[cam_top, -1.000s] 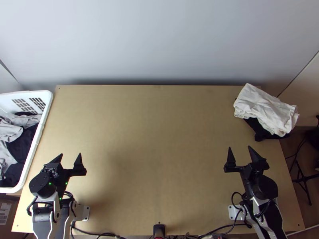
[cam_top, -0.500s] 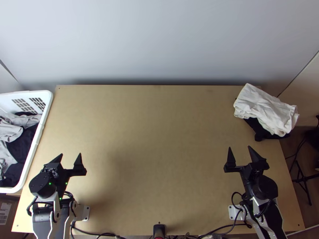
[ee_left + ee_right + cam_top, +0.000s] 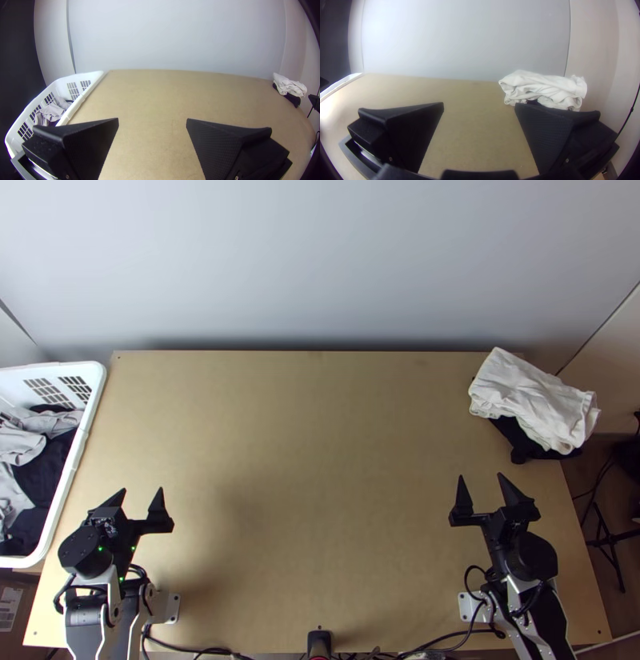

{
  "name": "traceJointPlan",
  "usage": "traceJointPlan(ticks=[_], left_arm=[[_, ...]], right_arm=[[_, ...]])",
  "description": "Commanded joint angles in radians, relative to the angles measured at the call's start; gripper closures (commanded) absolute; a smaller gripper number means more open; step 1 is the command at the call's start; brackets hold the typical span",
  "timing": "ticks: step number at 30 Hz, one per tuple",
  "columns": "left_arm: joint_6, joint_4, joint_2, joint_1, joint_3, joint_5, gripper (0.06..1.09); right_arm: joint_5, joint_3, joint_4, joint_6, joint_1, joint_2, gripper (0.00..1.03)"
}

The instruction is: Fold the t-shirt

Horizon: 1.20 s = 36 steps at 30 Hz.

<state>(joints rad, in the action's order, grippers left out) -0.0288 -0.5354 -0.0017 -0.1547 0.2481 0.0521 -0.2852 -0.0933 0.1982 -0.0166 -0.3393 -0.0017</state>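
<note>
In the top view my left gripper stands open over the table's near left part, beside the basket. My right gripper is open near the right edge, below the cloth pile. A white cloth, folded into a bundle, lies on black cloth at the table's far right corner. The left wrist view has my left gripper with fingers wide apart and nothing between them. In the right wrist view my right gripper is likewise spread and holds nothing; the white cloth lies beyond it.
A white basket with grey, white and dark clothes stands along the left edge of the wooden table. Cables run along the near edge, beside a small black device. A wall rises behind the table.
</note>
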Motion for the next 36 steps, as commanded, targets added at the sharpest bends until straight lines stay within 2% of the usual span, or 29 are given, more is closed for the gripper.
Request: traceJointPlan(ticks=[1, 2, 4, 5, 8, 9, 10, 11, 12, 13, 15, 18, 22, 24, 27, 29, 34, 36], left_arm=[[0.000, 0.000, 0.000, 0.000, 0.000, 0.000, 0.10], [0.000, 0.000, 0.000, 0.000, 0.000, 0.000, 0.10], [0.000, 0.000, 0.000, 0.000, 0.000, 0.000, 0.10], [0.000, 0.000, 0.000, 0.000, 0.000, 0.000, 0.10], [0.001, 0.000, 0.000, 0.000, 0.000, 0.000, 0.10], [0.000, 0.000, 0.000, 0.000, 0.000, 0.000, 0.10], [0.000, 0.000, 0.000, 0.000, 0.000, 0.000, 0.10], [0.001, 0.000, 0.000, 0.000, 0.000, 0.000, 0.10], [0.000, 0.000, 0.000, 0.000, 0.000, 0.000, 0.10], [0.001, -0.011, 0.000, 0.001, 0.002, 0.002, 0.10], [0.000, -0.020, -0.001, 0.032, 0.005, 0.000, 0.10], [-0.099, -0.037, -0.003, 0.095, 0.022, -0.003, 0.10], [-0.103, -0.035, -0.003, 0.087, 0.013, -0.018, 0.10], [-0.085, -0.025, -0.001, 0.098, 0.022, -0.017, 0.10], [-0.068, 0.023, 0.003, 0.099, 0.028, -0.018, 0.10], [-0.065, 0.028, 0.025, 0.058, 0.048, -0.054, 0.10], [-0.062, -0.003, 0.213, -0.126, 0.178, -0.074, 0.10], [-0.060, -0.005, 0.284, -0.163, 0.221, -0.107, 0.10]], right_arm=[[0.000, -0.002, 0.000, 0.000, 0.000, 0.000, 0.03], [0.001, 0.000, 0.000, -0.014, -0.001, 0.000, 0.03], [0.000, -0.002, 0.033, -0.166, -0.013, -0.001, 0.03], [0.000, -0.002, 0.044, -0.215, -0.013, -0.001, 0.03], [-0.008, -0.003, 0.033, -0.244, 0.006, -0.001, 0.03], [-0.020, -0.006, 0.017, -0.241, 0.008, -0.003, 0.03], [-0.031, -0.022, -0.019, -0.174, 0.008, -0.003, 0.03], [-0.022, -0.037, -0.062, -0.069, 0.003, -0.003, 0.03], [-0.016, -0.039, -0.146, -0.003, -0.015, -0.001, 0.03], [-0.016, -0.045, -0.197, 0.021, -0.026, -0.001, 0.03], [-0.017, -0.103, -0.206, 0.033, -0.027, 0.023, 0.03], [-0.042, -0.263, -0.094, 0.023, -0.021, 0.190, 0.03], [-0.054, -0.533, 0.187, 0.003, -0.023, 0.513, 0.03], [-0.049, -0.612, 0.271, 0.000, -0.023, 0.592, 0.03], [-0.040, -0.683, 0.273, -0.086, 0.006, 0.592, 0.03], [-0.037, -0.737, 0.279, -0.135, 0.022, 0.597, 0.03], [-0.039, -0.824, 0.339, -0.117, -0.009, 0.634, 0.03], [-0.039, -0.823, 0.353, -0.098, -0.009, 0.635, 0.03]])
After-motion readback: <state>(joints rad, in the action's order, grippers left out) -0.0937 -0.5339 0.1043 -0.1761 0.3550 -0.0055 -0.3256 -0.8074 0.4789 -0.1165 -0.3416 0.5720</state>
